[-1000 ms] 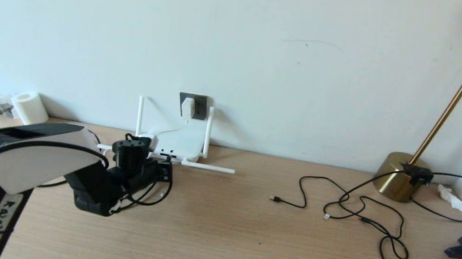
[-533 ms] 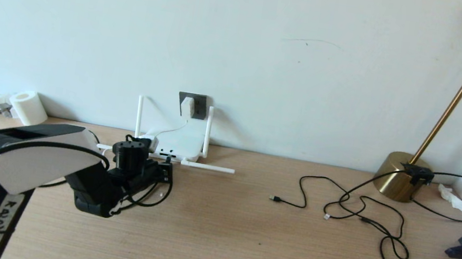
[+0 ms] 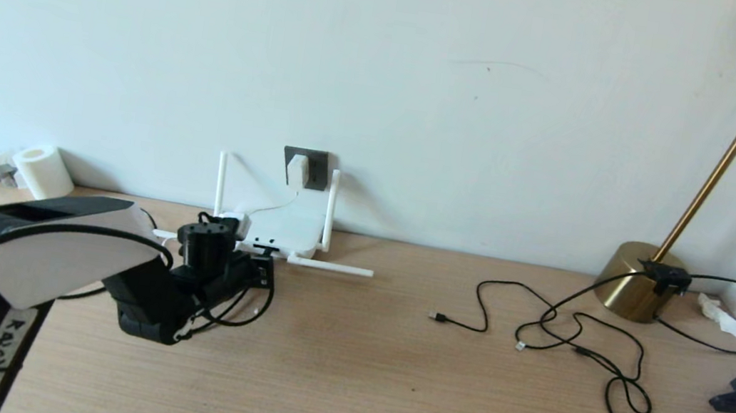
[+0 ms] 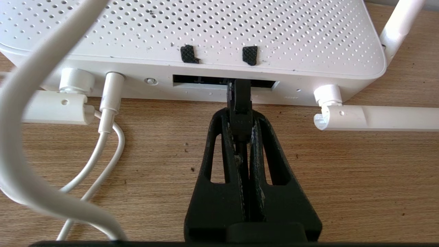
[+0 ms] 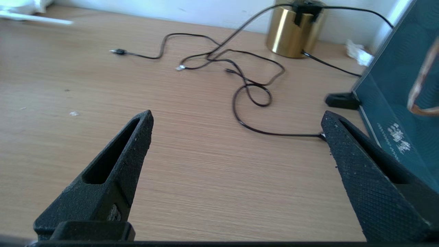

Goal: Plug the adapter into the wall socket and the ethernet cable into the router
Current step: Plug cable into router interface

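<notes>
I'm pinching the ethernet cable (image 4: 240, 103) by its stiff boot, left end effector (image 4: 240, 128) clamped (plug seemingly seated) at the router (image 4: 205, 37), twelve o'clock.

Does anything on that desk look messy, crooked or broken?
Nothing looks broken. Two router antennas lie flat on the desk while two stand upright, and thin black cables sprawl in loose loops near the brass lamp base. A crumpled scrap lies beside it.

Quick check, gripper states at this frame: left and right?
Left gripper: shut on the ethernet cable, its plug at the router port row.
Right gripper: open, holding nothing, above the table.
</notes>
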Controlling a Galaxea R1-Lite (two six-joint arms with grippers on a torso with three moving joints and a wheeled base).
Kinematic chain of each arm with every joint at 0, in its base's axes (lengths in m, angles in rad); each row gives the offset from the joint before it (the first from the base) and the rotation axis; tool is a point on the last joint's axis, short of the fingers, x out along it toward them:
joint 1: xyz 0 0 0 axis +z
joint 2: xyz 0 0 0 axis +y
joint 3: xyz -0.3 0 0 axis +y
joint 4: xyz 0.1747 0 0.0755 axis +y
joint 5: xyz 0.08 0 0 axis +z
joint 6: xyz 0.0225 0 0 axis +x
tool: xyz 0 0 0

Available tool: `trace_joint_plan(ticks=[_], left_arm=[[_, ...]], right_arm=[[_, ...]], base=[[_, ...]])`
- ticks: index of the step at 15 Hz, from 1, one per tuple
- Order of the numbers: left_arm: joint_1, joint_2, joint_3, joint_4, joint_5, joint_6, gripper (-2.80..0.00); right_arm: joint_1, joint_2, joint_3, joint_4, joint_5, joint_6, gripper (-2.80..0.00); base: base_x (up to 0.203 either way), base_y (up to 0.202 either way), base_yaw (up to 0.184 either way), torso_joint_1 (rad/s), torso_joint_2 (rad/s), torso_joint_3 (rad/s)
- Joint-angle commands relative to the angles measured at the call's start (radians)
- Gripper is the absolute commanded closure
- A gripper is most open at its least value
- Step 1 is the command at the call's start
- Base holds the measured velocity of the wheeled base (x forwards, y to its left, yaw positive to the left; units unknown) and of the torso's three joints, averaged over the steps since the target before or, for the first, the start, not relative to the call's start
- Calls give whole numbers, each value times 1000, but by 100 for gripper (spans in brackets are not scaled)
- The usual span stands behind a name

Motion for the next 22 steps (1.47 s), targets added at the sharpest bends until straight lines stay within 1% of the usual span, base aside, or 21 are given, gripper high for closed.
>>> trace_joint_plan(ticks=[1, 11, 22], left_arm=[[0, -9, 9, -3, -1, -1, 0], [0, -56, 74, -10, -1, -1, 0], [1, -55, 64, -9, -1, -1, 0]], right_arm=[[0, 2, 1, 0, 0, -1, -280], [0, 2, -1, 0, 0, -1, -280], [0, 2, -1, 0, -1, -1, -280]], base=[[0, 0, 0, 0, 0, 0], [0, 0, 0, 0, 0, 0], [0, 0, 0, 0, 0, 0]])
